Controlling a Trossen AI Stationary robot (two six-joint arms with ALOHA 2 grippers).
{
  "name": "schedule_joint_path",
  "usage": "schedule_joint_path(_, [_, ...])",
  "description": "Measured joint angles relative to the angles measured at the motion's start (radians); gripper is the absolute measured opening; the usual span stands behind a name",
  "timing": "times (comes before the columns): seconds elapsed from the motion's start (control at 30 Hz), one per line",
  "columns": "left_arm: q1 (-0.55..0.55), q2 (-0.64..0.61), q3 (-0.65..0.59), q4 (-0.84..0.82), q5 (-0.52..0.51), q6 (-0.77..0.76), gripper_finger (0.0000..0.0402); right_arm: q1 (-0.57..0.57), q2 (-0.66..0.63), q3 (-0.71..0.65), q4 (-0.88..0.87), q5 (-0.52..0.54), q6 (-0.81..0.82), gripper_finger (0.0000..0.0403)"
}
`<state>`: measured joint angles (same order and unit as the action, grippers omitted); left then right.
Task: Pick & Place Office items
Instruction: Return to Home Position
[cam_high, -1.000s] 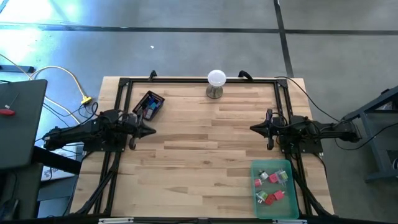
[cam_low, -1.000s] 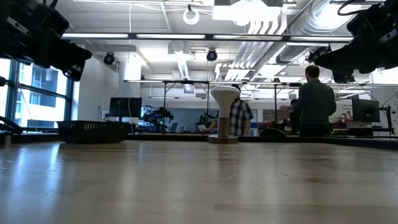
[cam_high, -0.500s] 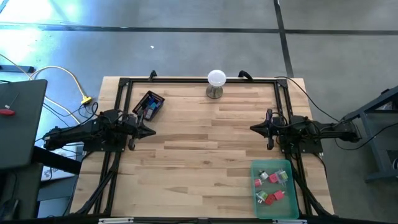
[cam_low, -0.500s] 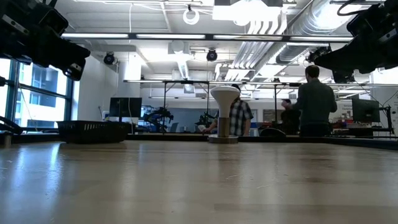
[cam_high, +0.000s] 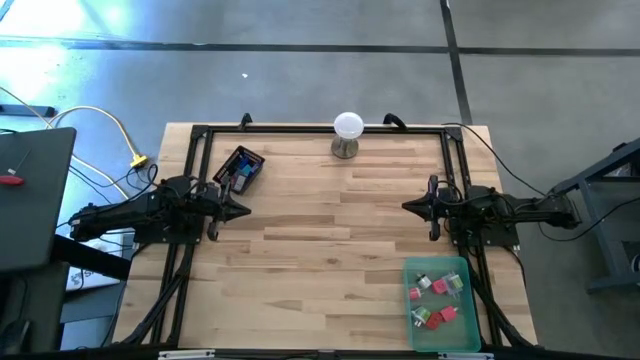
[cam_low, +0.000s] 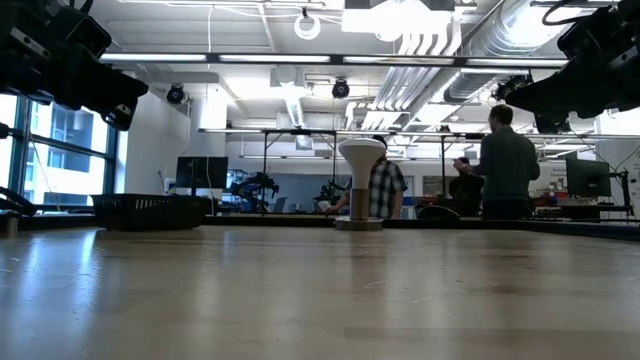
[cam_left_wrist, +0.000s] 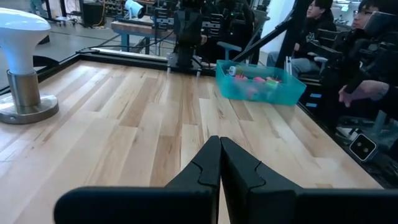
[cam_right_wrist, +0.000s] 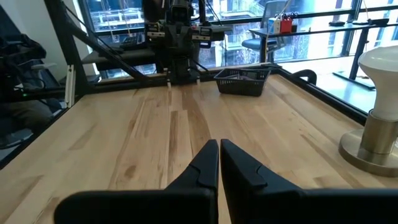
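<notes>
Left gripper (cam_high: 243, 210): at the left side of the table (cam_high: 320, 260), raised off the boards and pointing right across them; its own wrist view shows the fingers (cam_left_wrist: 208, 163) pressed together with nothing between them

Right gripper (cam_high: 408, 206): at the right side, pointing left, so the two tips face each other, well apart; fingers (cam_right_wrist: 233, 163) likewise pressed together and holding nothing

Office items (cam_high: 437, 318): red, pink and green pieces lie heaped in the green bin (cam_high: 466, 338) at the near right corner; a few more, blue and dark with a touch of red, show in the black bin (cam_high: 222, 172) at the far left; every piece that shows lies in one bin or the other

Relation that matters: the green bin sits near of the right gripper and a little right of its tip, long axis running near to far; the right arm is much the nearer to it; the black bin sits just far of the left gripper, skewed on the boards, and is the left arm's to reach

Judgement: sorting looks finished; with both arms drawn to their sides, what is left seems only to settle at rest, and neither bin lies between the two tips

White ball on a metal stand (cam_high: 347, 135): far edge, middle, apart from both arms

People: one stands in the room beyond the table (cam_low: 505, 165); others sit past its right edge (cam_left_wrist: 367, 56)

Writing: none that can be read; no brand or label shows on bins, pieces or arms
</notes>
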<state>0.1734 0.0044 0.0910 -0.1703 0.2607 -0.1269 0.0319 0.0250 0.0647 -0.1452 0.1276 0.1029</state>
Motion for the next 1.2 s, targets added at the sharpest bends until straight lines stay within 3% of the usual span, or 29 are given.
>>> schedule_joint_path(1.2, [0.0, 0.0, -0.004, 0.154, -0.003, -0.001, 0.0, 0.0, 0.0, 0.0, 0.006, 0.0, 0.005, 0.0004])
